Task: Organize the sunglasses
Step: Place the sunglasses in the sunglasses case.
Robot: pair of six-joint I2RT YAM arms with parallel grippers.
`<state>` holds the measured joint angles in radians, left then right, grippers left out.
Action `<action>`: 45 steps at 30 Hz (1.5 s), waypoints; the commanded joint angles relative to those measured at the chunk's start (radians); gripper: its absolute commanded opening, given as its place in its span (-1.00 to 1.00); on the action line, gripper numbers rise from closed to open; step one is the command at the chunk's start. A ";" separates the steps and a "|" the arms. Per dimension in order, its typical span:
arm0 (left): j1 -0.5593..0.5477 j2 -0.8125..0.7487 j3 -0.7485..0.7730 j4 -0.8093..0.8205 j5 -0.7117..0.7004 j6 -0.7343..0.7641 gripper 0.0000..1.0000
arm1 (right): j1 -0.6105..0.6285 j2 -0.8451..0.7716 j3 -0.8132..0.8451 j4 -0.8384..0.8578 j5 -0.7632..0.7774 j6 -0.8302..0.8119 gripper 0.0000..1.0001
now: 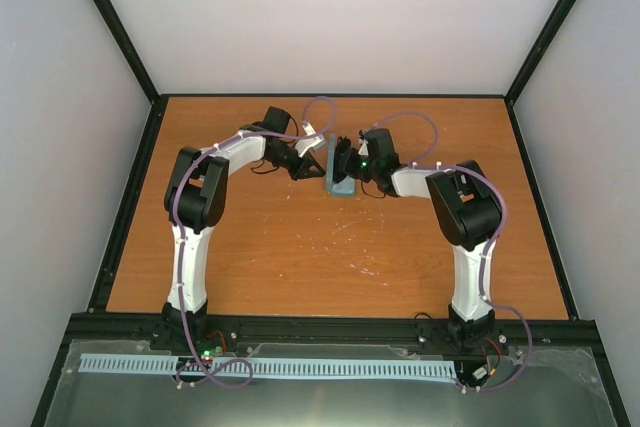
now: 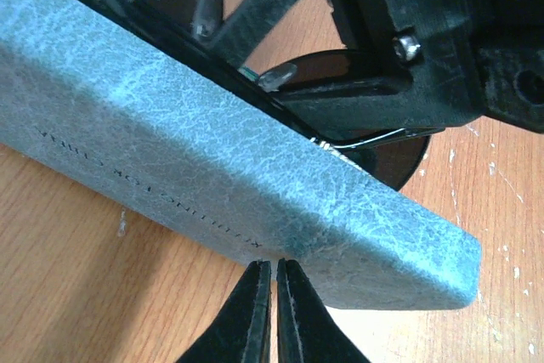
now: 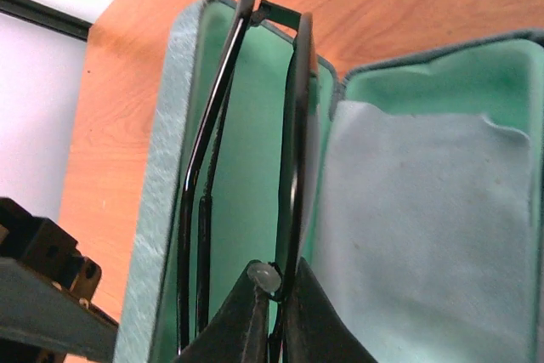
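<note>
A: Wooden table (image 1: pixel 300 247) under us. Where are sunglasses (image 3: pixel 297 142)?
B: We pinch them w/ right gripper (image 3: pixel 274 282), upright in open case (image 3: pixel 161 210). Our left gripper (image 2: pixel 274 265) is pressed together, just before case's outer wall.

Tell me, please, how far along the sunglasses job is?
Done: the case is open, with the cloth lying in one half. In hand: the right pincer grips the folded sunglasses, standing them on edge in the other green-lined half; the left pincer is shut by the case's outer wall. Left: lay them flat, release, and close the case.
</note>
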<state>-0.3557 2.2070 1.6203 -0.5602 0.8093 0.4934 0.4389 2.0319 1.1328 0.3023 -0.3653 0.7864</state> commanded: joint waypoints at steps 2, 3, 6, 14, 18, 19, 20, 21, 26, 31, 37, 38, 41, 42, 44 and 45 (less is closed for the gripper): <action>-0.004 -0.040 0.006 0.015 0.013 -0.011 -0.88 | 0.000 0.054 0.066 -0.028 -0.025 -0.004 -0.80; -0.003 -0.040 0.006 0.017 0.013 -0.011 -0.88 | 0.000 0.060 0.072 -0.038 -0.026 -0.008 -0.78; -0.003 -0.039 0.007 0.019 0.013 -0.012 -0.89 | 0.001 0.072 0.082 -0.072 -0.014 -0.030 -0.77; -0.003 -0.038 0.007 0.024 0.016 -0.019 -0.88 | 0.003 0.068 0.092 -0.125 0.011 -0.060 -0.52; -0.003 -0.038 0.007 0.028 0.016 -0.021 -0.88 | 0.003 0.054 0.102 -0.156 0.030 -0.083 -0.41; -0.003 -0.037 0.007 0.029 0.017 -0.023 -0.88 | 0.003 0.052 0.107 -0.167 0.035 -0.091 -0.40; -0.003 -0.037 0.007 0.029 0.017 -0.024 -0.88 | 0.002 0.049 0.111 -0.176 0.041 -0.099 -0.39; -0.002 -0.036 0.008 0.029 0.018 -0.025 -0.88 | 0.003 0.045 0.116 -0.188 0.047 -0.105 -0.38; -0.003 -0.034 0.009 0.031 0.019 -0.027 -0.88 | 0.002 0.010 0.124 -0.230 0.087 -0.135 -0.36; -0.003 -0.029 0.012 0.032 0.024 -0.032 -0.88 | 0.002 -0.024 0.132 -0.274 0.126 -0.170 -0.33; -0.003 -0.029 0.016 0.032 0.024 -0.035 -0.88 | 0.003 -0.036 0.140 -0.307 0.158 -0.186 -0.34; -0.004 -0.030 0.017 0.032 0.024 -0.035 -0.88 | 0.003 -0.035 0.142 -0.312 0.163 -0.188 -0.36; -0.003 -0.031 0.016 0.031 0.021 -0.032 -0.88 | 0.003 -0.030 0.148 -0.322 0.161 -0.193 -0.48; -0.003 -0.031 0.017 0.031 0.021 -0.032 -0.88 | 0.003 -0.027 0.150 -0.322 0.158 -0.193 -0.51; -0.003 -0.030 0.018 0.031 0.023 -0.034 -0.88 | 0.003 -0.024 0.149 -0.324 0.166 -0.190 -0.58; -0.003 -0.030 0.018 0.031 0.022 -0.034 -0.88 | 0.003 -0.024 0.148 -0.323 0.169 -0.188 -0.63</action>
<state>-0.3557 2.2070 1.6203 -0.5453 0.8127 0.4675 0.4393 2.0315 1.2564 -0.0078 -0.2230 0.6071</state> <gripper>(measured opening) 0.058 0.216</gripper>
